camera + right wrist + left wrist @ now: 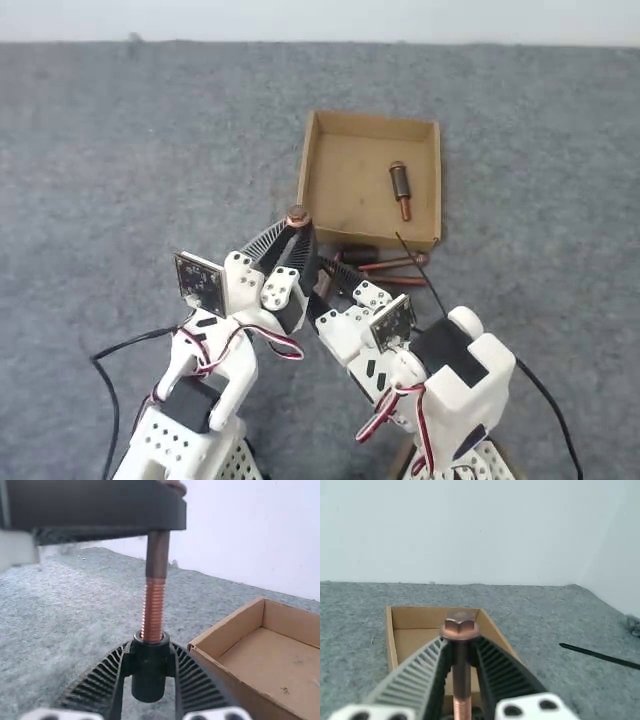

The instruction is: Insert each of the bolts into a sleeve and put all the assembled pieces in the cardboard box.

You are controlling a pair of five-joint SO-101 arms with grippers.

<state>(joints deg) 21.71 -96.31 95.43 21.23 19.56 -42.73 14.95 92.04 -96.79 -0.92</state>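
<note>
Left gripper was pinched on a bolt just under its head, holding it upright near the box front corner. Right gripper was clamped on a sleeve directly below, with the bolt's threaded tip sitting in the sleeve mouth. One assembled piece lay in the box; a spare sleeve and loose bolts lay just outside its near wall.

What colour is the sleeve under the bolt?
Black. The sleeve, beneath the bolt, shows best in the right wrist view.
</note>
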